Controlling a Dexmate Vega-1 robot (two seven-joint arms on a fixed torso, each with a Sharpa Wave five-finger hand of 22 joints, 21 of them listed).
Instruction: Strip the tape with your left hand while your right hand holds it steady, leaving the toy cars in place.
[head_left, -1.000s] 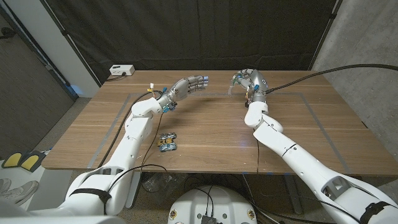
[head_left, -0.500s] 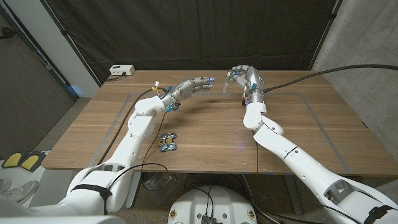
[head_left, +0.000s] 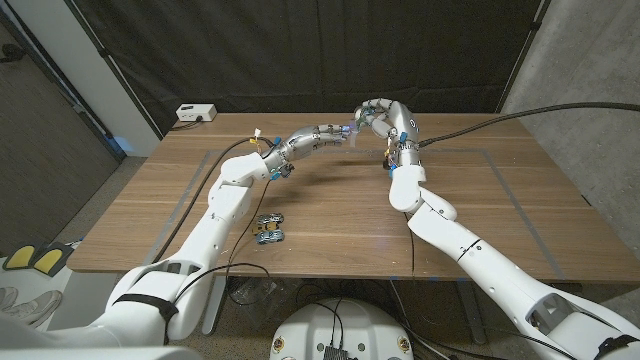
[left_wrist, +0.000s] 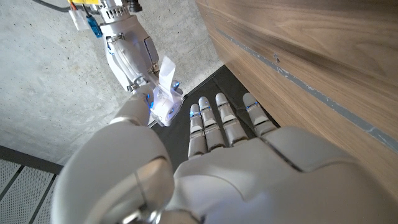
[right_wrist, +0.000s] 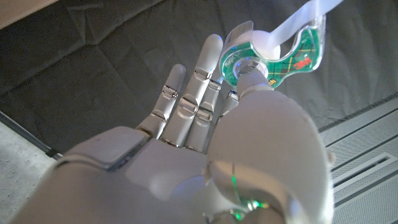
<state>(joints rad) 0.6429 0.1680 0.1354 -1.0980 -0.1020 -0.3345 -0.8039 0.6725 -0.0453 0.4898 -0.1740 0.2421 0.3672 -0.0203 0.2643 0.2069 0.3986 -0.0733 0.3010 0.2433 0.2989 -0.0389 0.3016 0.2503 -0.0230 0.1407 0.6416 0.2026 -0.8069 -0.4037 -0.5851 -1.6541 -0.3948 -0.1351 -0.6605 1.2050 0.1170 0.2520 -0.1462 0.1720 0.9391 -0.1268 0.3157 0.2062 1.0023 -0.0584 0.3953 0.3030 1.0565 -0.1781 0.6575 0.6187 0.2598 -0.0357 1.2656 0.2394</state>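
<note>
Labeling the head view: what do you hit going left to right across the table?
White box at the far left corner → toy cars near the front edge → left robot hand → tape dispenser in the right robot hand, both robot hands raised over the far half of the table.

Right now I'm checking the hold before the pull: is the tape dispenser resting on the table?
No, the right hand holds the tape dispenser raised, with dark curtain behind it, not the table.

Green tartan tape dispenser (right_wrist: 273, 53) — white tape strip (right_wrist: 305, 14).
</note>
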